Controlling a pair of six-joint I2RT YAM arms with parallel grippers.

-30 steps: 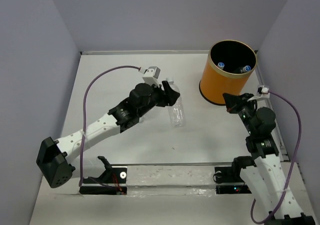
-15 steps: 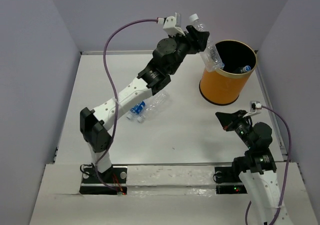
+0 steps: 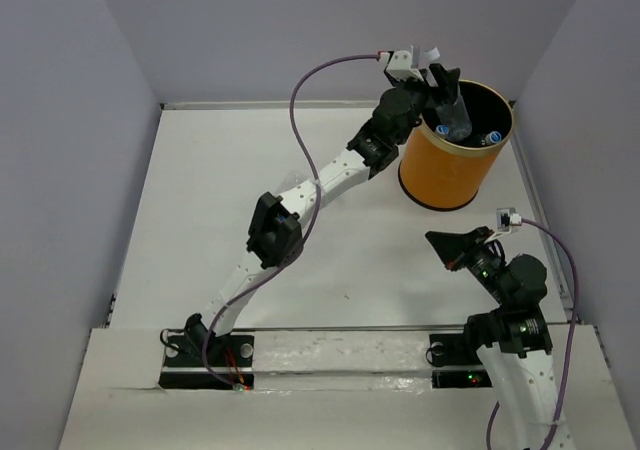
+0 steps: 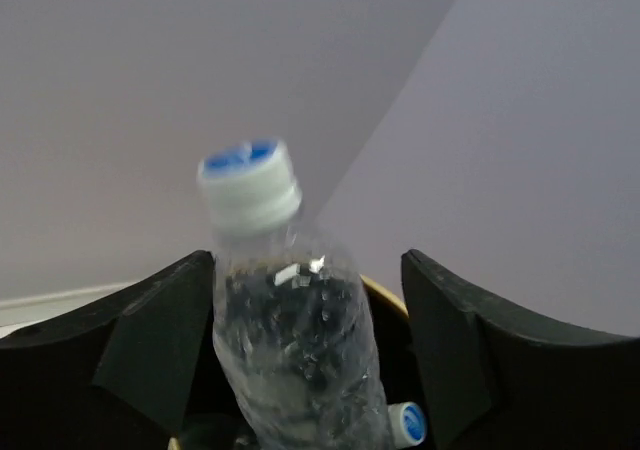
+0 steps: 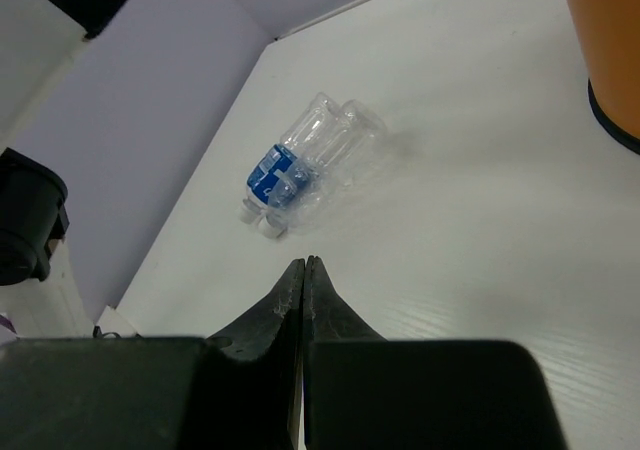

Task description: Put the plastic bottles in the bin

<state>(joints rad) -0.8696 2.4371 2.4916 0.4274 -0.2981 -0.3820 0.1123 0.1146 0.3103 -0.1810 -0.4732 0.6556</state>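
My left gripper (image 3: 447, 88) hangs over the mouth of the orange bin (image 3: 440, 175), and its jaws stand wide open. Between them a clear bottle (image 4: 290, 350) with a blue-and-white cap points up, blurred, close to the left finger (image 4: 150, 340) and apart from the right one. The same bottle (image 3: 456, 120) shows inside the bin's gold rim (image 4: 385, 295). Another bottle cap (image 4: 410, 422) lies below it in the bin. Two more bottles (image 5: 310, 160), one blue-labelled, lie side by side on the table. My right gripper (image 5: 303, 262) is shut and empty, well short of them.
The bin's orange wall (image 5: 610, 40) stands at the right of the right wrist view. Grey walls enclose the white table (image 3: 200, 200) at the back and on both sides. The left arm's elbow (image 3: 275, 230) stretches across the table's middle.
The left arm has swung the bottle from low over the table up above the bin, and its jaws have opened. The right arm has drawn back toward its base.
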